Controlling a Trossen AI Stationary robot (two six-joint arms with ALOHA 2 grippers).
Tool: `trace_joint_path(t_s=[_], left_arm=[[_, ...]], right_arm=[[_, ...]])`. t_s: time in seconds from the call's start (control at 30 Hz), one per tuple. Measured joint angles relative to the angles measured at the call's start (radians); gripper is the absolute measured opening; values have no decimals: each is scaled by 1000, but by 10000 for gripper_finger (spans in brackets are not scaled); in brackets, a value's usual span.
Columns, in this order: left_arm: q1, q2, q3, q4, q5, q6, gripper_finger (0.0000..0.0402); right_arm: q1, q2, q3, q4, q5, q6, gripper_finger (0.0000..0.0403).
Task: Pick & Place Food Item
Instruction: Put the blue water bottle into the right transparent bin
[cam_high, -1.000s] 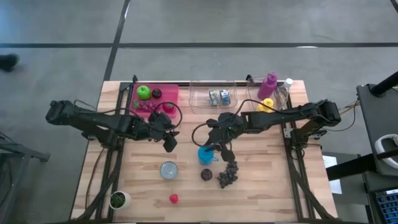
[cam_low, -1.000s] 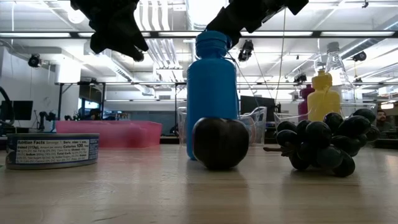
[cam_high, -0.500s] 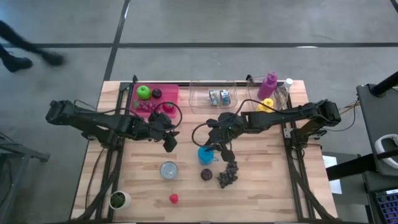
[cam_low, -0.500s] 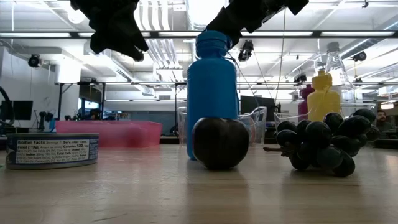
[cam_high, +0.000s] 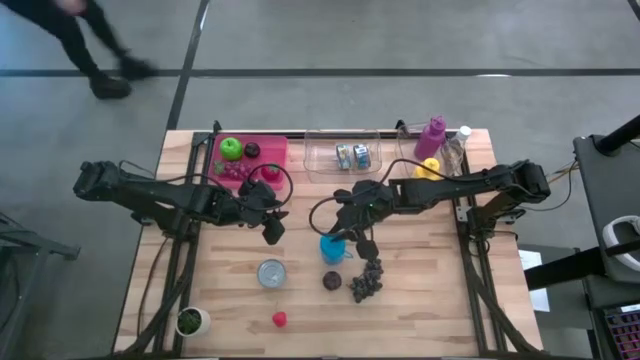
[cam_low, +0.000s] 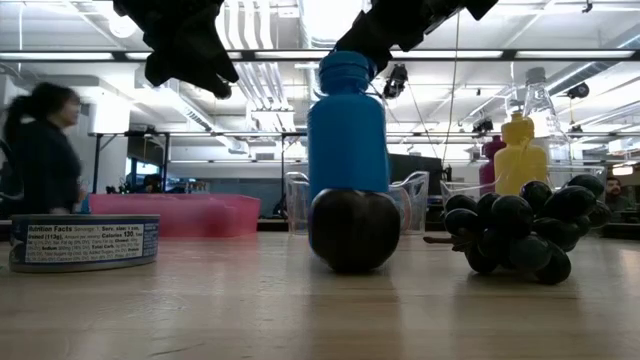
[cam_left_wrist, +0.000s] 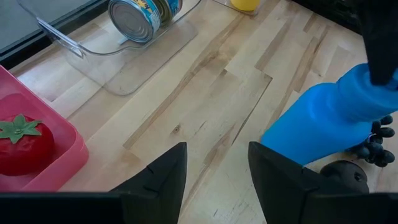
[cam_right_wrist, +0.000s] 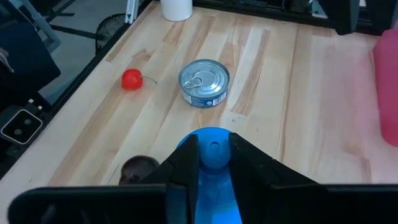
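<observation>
A blue bottle (cam_high: 332, 247) stands in the table's middle, looking tilted in the left wrist view (cam_left_wrist: 323, 118), with my right gripper (cam_right_wrist: 214, 149) shut on its top. Just near of it lie a dark plum (cam_high: 332, 281) and a bunch of dark grapes (cam_high: 366, 283). A tin can (cam_high: 271, 272) and a small red fruit (cam_high: 279, 319) lie nearer the front. My left gripper (cam_high: 272, 232) hovers open above the wood, left of the bottle, with nothing between its fingers (cam_left_wrist: 168, 171). My right gripper pinches the bottle's blue cap (cam_right_wrist: 214, 142) between its two fingers, coming slanting down from the table's right. The bottle is upright below the fingers. The plum (cam_low: 353, 230) hides its base in the low view, so whether it rests on the table I cannot tell.
At the far left a pink tray (cam_high: 272, 150) holds a green apple (cam_high: 231, 148) and red fruit. A clear bin (cam_high: 320, 160) with cans sits at far middle. Magenta (cam_high: 433, 135), yellow (cam_high: 427, 168) and clear bottles stand far right. A white cup (cam_high: 190, 321) stands front left.
The blue bottle, held by my right gripper, has shifted slightly toward the table's far edge and right. A person has walked into view beyond the table.
</observation>
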Motion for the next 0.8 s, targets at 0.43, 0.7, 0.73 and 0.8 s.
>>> trace_joint_path(t_s=[0.43,0.7,0.73,0.8], left_arm=[[0,0,0,0,0,2,184],[0,0,0,0,0,2,174],[0,0,0,1,0,2,173],[0,0,0,1,0,2,173]], right_arm=[[-15,-100,1,-1,45,31,66],[-92,-231,3,-67,108,84,66],[-106,-249,3,-80,113,90,66],[-133,-285,3,-101,151,99,66]])
